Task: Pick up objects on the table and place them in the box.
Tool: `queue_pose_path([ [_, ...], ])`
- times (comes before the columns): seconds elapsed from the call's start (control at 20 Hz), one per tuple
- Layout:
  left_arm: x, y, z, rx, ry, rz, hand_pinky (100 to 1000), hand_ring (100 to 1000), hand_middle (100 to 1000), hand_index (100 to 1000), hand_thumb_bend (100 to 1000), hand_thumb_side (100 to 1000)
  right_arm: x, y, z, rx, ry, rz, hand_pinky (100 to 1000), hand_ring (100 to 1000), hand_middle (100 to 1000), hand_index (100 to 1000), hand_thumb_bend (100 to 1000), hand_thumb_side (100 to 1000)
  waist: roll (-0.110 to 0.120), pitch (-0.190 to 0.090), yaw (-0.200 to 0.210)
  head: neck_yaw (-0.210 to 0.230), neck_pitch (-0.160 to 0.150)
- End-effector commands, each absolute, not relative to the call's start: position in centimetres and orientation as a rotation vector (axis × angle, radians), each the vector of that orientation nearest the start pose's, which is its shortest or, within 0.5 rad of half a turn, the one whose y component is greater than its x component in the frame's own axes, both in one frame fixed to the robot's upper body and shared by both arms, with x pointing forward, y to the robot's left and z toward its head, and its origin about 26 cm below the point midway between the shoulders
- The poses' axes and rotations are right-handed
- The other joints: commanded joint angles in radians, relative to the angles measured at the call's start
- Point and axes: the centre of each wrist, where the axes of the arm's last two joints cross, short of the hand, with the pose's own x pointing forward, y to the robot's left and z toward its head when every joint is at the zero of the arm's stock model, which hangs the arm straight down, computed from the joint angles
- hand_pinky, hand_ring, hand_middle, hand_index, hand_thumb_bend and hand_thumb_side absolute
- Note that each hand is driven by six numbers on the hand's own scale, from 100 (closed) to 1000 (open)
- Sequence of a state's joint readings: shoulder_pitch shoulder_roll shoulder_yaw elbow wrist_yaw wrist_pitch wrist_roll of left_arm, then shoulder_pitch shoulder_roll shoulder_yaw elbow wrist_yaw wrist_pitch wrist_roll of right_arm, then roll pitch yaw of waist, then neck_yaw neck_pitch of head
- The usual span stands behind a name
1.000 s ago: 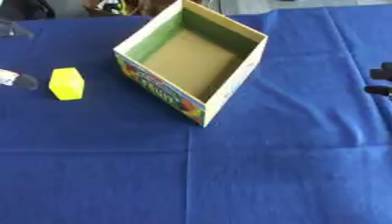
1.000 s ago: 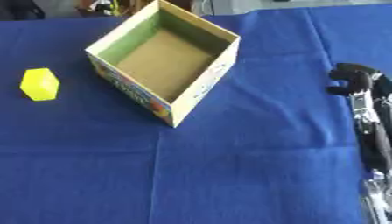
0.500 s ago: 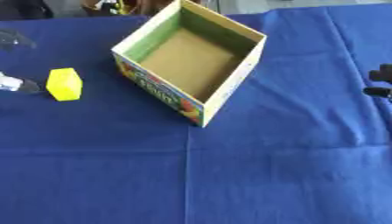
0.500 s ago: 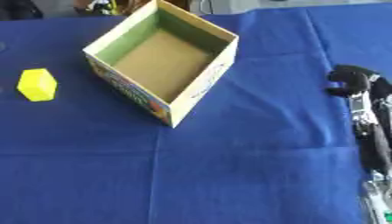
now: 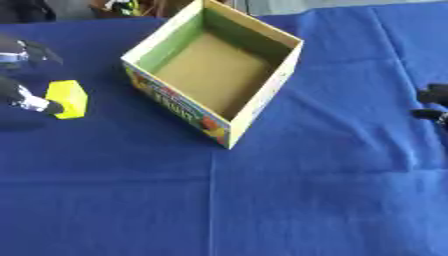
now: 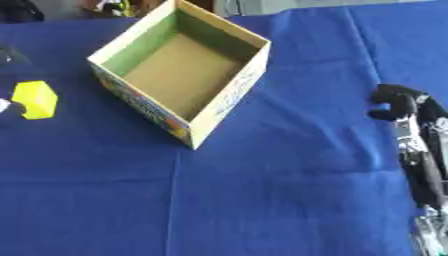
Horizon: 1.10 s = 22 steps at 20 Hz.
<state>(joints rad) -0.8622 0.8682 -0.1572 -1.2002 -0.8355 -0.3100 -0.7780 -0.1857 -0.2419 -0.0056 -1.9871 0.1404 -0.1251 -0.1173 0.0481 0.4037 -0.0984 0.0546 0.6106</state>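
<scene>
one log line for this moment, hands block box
left hand: at yellow block, grasp unclear | right hand: idle at right edge | box: open, empty | block: on cloth, left of box

Box (image 5: 179, 107), outer side wall facing camera: colourful printed panel, large white lettering, blurred; reads roughly "FRUIT", uncertain. Red and orange picture shapes near lower corner, not identifiable. Box adjoining right wall: pale, faint printing, illegible. Box interior: plain, no print. Yellow block (image 5: 68, 98): no visible marking. Blue cloth on surface (image 5: 262, 200): no text, label or number. No other readable brand, number or sign in either view.
</scene>
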Motion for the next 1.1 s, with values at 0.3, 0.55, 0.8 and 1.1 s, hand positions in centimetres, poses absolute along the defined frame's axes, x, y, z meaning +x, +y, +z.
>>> queue_pose_path([
  [0.3,41.8,40.0,31.2,1.065,-0.849,-1.813,690,860,942,1000,702,741,28.9,-25.8,16.6,-0.327,-2.322,0.26,686,794,622,758,100,812,0.004,-0.009,-0.005,0.009,-0.02],
  [0.55,42.0,40.0,31.0,1.055,-0.815,-1.817,665,834,932,1000,689,740,28.9,-25.7,16.6,-0.326,-2.321,0.262,686,794,622,758,100,812,0.005,-0.003,-0.009,0.015,-0.026],
  [0.8,42.3,39.9,31.0,1.058,-0.849,-1.804,637,810,912,1000,666,733,28.9,-25.6,16.6,-0.323,-2.319,0.265,686,795,622,758,100,812,0.005,0.003,-0.012,0.019,-0.033],
  [1.1,42.7,40.2,30.4,1.054,-0.883,-1.783,577,763,841,1000,648,725,28.9,-25.5,16.5,-0.326,-2.318,0.265,686,796,622,758,100,814,0.004,0.01,-0.016,0.022,-0.038],
])
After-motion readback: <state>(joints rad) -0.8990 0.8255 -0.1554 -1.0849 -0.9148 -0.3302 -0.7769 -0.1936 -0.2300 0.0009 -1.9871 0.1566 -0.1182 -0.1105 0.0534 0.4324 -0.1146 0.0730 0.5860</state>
